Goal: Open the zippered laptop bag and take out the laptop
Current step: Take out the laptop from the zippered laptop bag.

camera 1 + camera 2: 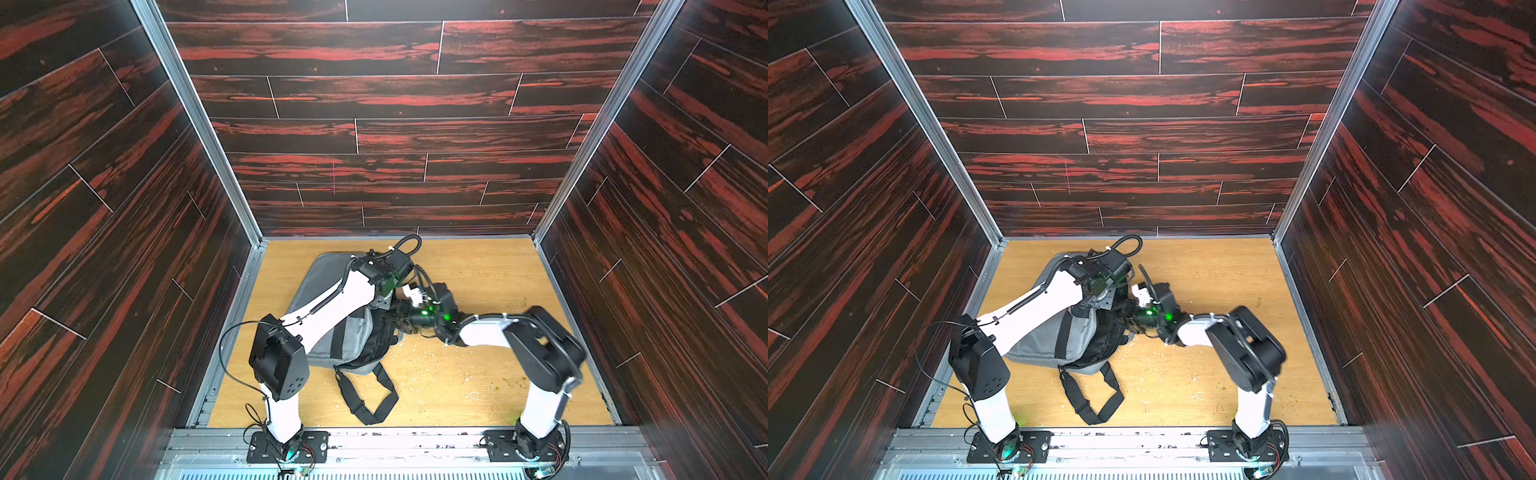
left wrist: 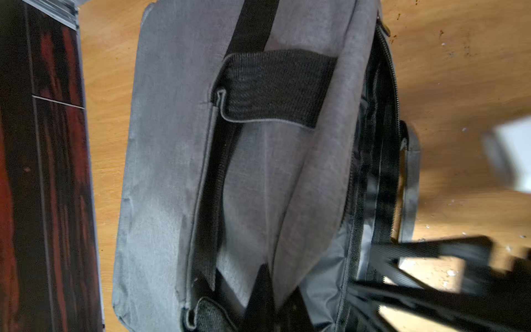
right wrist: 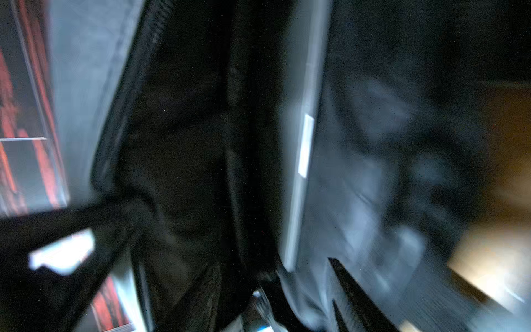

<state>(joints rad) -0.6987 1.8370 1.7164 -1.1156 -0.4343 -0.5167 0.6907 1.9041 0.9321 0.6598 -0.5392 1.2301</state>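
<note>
The grey zippered laptop bag (image 1: 309, 284) (image 1: 1040, 347) lies on the wooden table, left of centre, with my left arm reaching over it. In the left wrist view the bag (image 2: 172, 143) shows its black stripe, and its zipper stands parted along one long side. My left gripper (image 2: 270, 284) (image 1: 385, 302) is shut on a fold of the bag's upper grey fabric beside that opening. My right gripper (image 1: 401, 320) (image 2: 416, 270) (image 3: 275, 267) is in the bag's mouth, jaws apart. A thin silver-grey edge (image 3: 304, 143), apparently the laptop, runs through the dark, blurred interior.
The bag's black shoulder strap (image 1: 370, 399) loops over the table toward the front edge. Dark red wood-pattern walls (image 1: 124, 249) close in the left, back and right sides. Bare wooden tabletop (image 1: 478, 374) lies right of the bag, dotted with small crumbs.
</note>
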